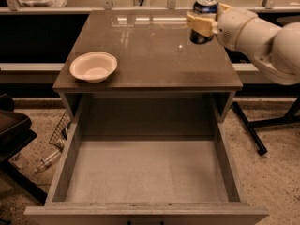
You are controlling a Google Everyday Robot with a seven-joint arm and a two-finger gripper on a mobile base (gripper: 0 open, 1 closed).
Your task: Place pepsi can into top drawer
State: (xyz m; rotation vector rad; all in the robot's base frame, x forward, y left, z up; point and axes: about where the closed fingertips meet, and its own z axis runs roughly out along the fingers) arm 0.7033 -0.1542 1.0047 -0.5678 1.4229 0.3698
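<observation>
The pepsi can [204,7], dark blue with a silver top rim, is held upright in my gripper [202,23] above the back right part of the glossy brown cabinet top [150,55]. The gripper's pale yellow fingers [198,22] are shut around the can's middle. The white arm reaches in from the right. The top drawer [145,172] is pulled fully open below the cabinet top, wide and shallow with a pale flat bottom, and holds nothing. The can is well behind and above the drawer.
A white bowl [93,66] sits on the left of the cabinet top. A dark chair or cart [14,135] stands at the left, a black stand leg [251,130] on the floor at the right. A shelf rail runs behind the cabinet.
</observation>
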